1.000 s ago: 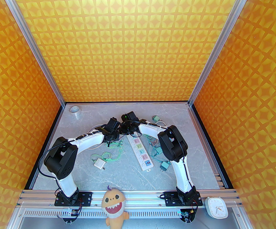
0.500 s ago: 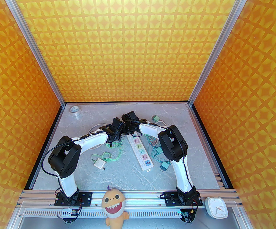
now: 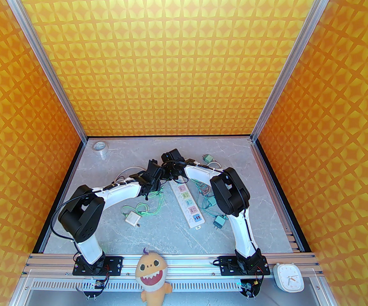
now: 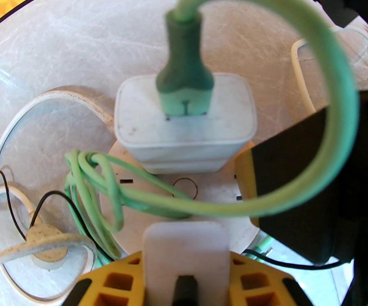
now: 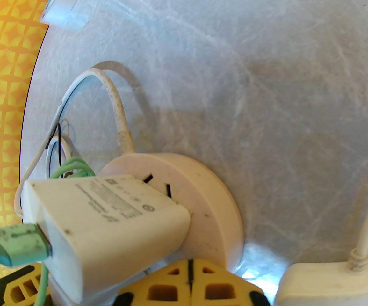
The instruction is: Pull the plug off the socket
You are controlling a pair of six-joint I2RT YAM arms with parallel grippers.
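Waiting on the pull itself, we see nothing done yet: the plug [image 4: 184,132] sits seated in the round socket [image 5: 209,196], straight ahead of the left claw [image 4: 185,260], whose jaws stand partly apart with a white block between them, gripped or not we can't tell. Our right claw [image 5: 190,274] is pinched closed and empty at the socket's near rim. It's a scuffed white cube, green cable [image 4: 330,75] looping from its top.

Blocky white plug [image 4: 184,139] upright, seated in the flat round white socket [image 5: 215,202].
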